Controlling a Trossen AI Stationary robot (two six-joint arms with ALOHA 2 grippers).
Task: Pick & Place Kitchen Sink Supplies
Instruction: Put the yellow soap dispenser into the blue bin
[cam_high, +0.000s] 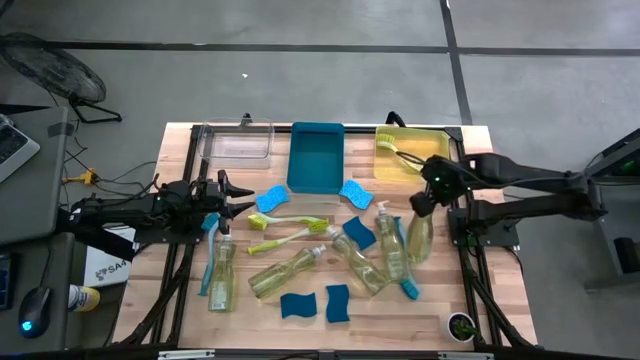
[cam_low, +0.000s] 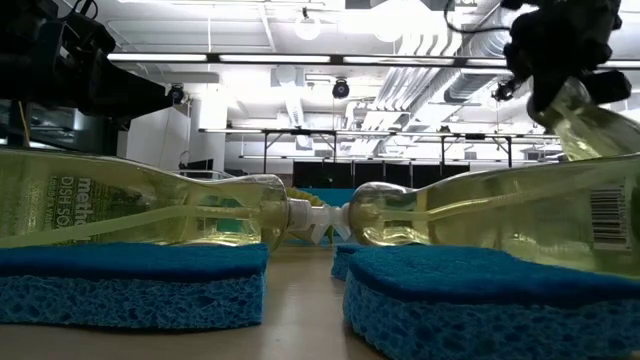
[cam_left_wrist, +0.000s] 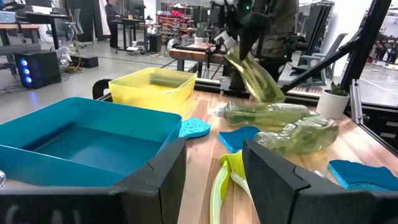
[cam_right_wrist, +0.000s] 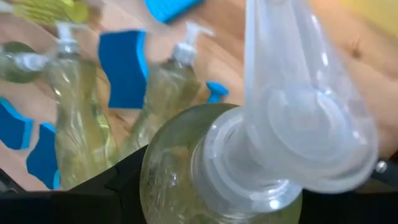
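Note:
My right gripper (cam_high: 424, 197) is shut on a clear pump bottle of yellow-green soap (cam_high: 419, 236), over the table's right part, in front of the yellow bin. More soap bottles (cam_high: 285, 270) (cam_high: 392, 248) (cam_high: 221, 275) lie on their sides. Blue sponges (cam_high: 298, 305) (cam_high: 355, 193) and lime-green brushes (cam_high: 290, 221) lie flat on the wood. One lime-green brush (cam_high: 398, 150) lies in the yellow bin. My left gripper (cam_high: 236, 205) is open at the table's left, above a lime-green brush (cam_left_wrist: 224, 177). My right gripper holds the soap bottle by its neck (cam_right_wrist: 236, 155), just under the pump head, pinched between the two fingers. The bottle hangs tilted below the gripper (cam_left_wrist: 252, 71), with its base low over the lying bottles (cam_left_wrist: 267, 114). Whether the base touches them I cannot tell.
Three bins stand along the far edge: a clear bin (cam_high: 237, 142), a teal bin (cam_high: 316, 155) and a yellow bin (cam_high: 430, 140). A blue brush (cam_high: 408, 288) lies by the right bottles. A small potted plant (cam_high: 460, 325) stands at the near right corner.

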